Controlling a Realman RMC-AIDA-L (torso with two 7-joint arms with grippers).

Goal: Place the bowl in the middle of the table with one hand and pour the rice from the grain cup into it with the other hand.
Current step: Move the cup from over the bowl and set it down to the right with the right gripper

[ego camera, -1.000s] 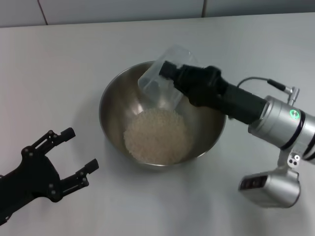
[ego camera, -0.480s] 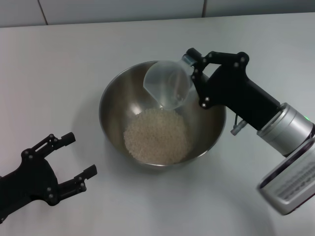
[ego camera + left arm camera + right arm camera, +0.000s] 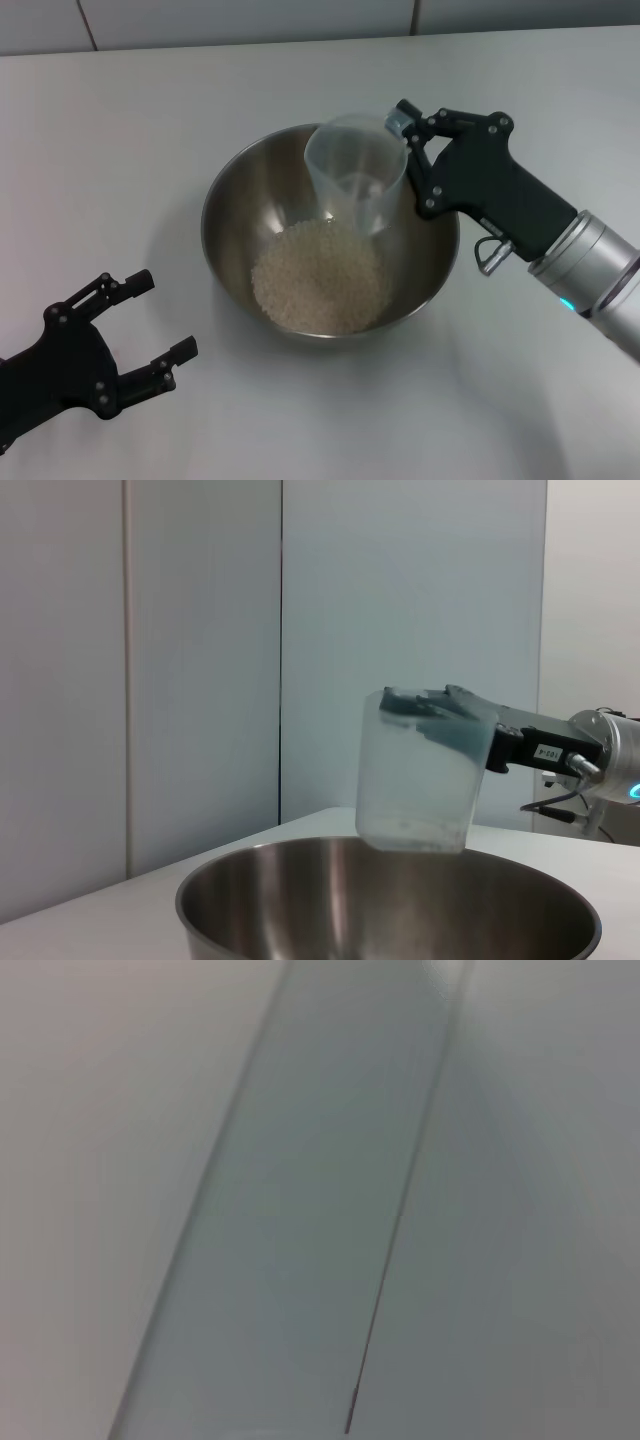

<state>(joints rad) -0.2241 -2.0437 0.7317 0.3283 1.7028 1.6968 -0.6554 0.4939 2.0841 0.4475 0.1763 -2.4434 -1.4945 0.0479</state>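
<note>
The steel bowl (image 3: 232, 215) stands in the middle of the white table (image 3: 120, 140), with a pale heap of rice (image 3: 318, 276) in its bottom. Above its far right rim my right gripper (image 3: 408, 135) is shut on the clear grain cup (image 3: 356, 178), which hangs nearly upright and looks empty. In the left wrist view the grain cup (image 3: 420, 770) hovers just over the bowl (image 3: 390, 905), gripped at its top edge. My left gripper (image 3: 150, 318) rests open near the table's front left, apart from the bowl.
A tiled wall edge (image 3: 250, 20) runs along the far side of the table. The right wrist view shows only wall panels.
The right gripper has turned the grain cup from tipped mouth-down over the bowl back to nearly upright. The rice heap lies in the bowl as before. The left arm has barely moved.
</note>
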